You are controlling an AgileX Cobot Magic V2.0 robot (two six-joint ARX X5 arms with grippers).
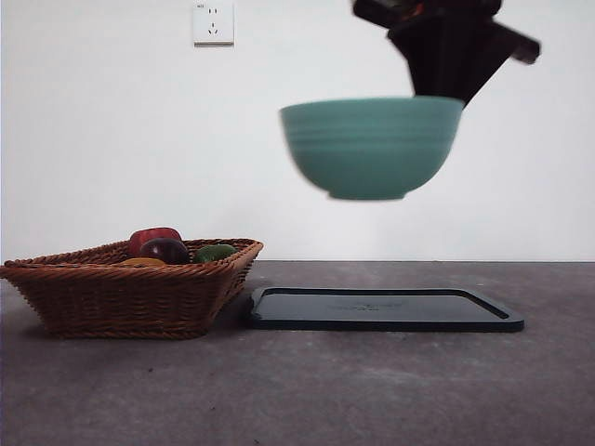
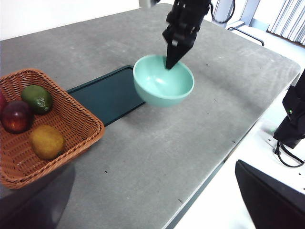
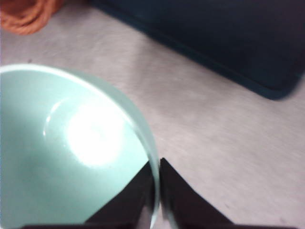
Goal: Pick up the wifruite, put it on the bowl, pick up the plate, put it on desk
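My right gripper (image 3: 156, 164) is shut on the rim of the teal-green bowl (image 3: 71, 152). It holds the bowl (image 1: 370, 147) upright in the air in front of the flat dark plate (image 1: 383, 309), which lies on the desk (image 1: 325, 400). From the left wrist view, the right gripper (image 2: 170, 59) comes down onto the far side of the bowl (image 2: 163, 86), which is empty. The orange-brown wifruite (image 2: 46, 141) lies in the wicker basket (image 2: 81, 121), beside the plate (image 2: 107, 95). Of my left gripper both black fingers show, wide apart, in the left wrist view.
The basket (image 1: 121, 297) stands left of the plate and also holds a dark red-purple fruit (image 2: 16, 117) and a green one (image 2: 37, 98). The desk's edge (image 2: 209, 176) runs close by in the left wrist view. A wall socket (image 1: 213, 22) is behind.
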